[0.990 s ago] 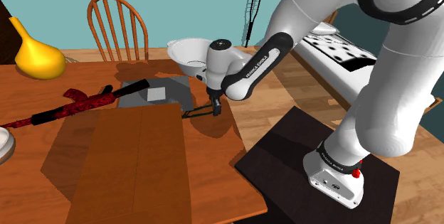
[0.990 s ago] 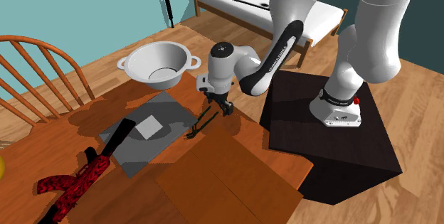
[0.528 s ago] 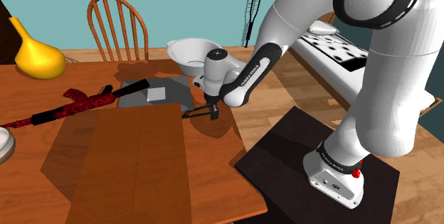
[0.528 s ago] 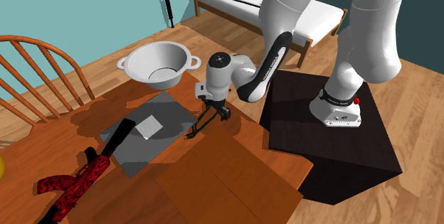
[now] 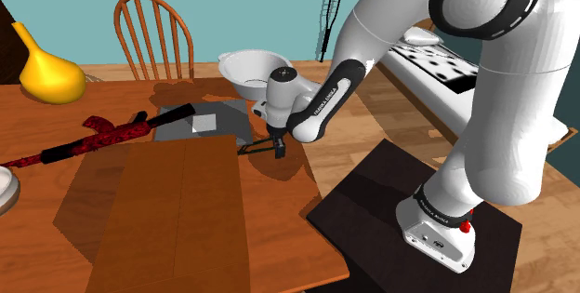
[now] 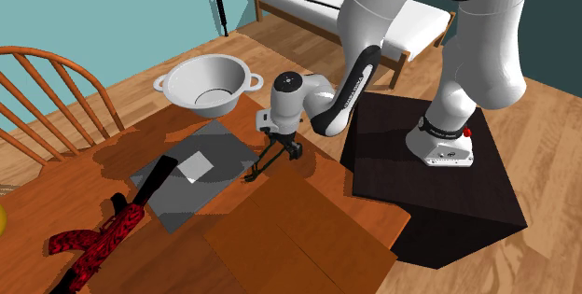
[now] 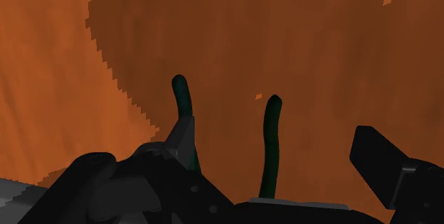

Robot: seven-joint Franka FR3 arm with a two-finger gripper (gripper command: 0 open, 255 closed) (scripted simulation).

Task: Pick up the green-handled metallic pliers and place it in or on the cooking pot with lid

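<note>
The pliers (image 5: 254, 147) lie flat on the wooden table (image 5: 279, 217), beside the grey mat's near corner. They are thin and dark with dark green handles (image 7: 270, 141). My black gripper (image 5: 278, 144) is down over the handle end and open. In the wrist view only the right handle runs between the fingers of my gripper (image 7: 231, 155), the left one passes under the left finger, and neither finger touches them. The second exterior view shows the gripper (image 6: 290, 147) just above the pliers (image 6: 262, 164). The pot (image 5: 253, 68) is a white two-handled bowl shape with no lid showing, standing at the table's far edge, also seen as the pot (image 6: 207, 85).
A grey mat (image 5: 200, 122) with a white square lies between the pliers and the pot. A red and black toy rifle (image 5: 98, 134) stretches toward the shoulder view's left. A wooden board (image 5: 172, 207), a yellow gourd vase (image 5: 45, 70) and a chair (image 5: 153, 26) stand around.
The arm's upper links have swung over and the gripper has dropped slightly onto the pliers' handle end. The fingers stayed open and the pliers have not moved.
</note>
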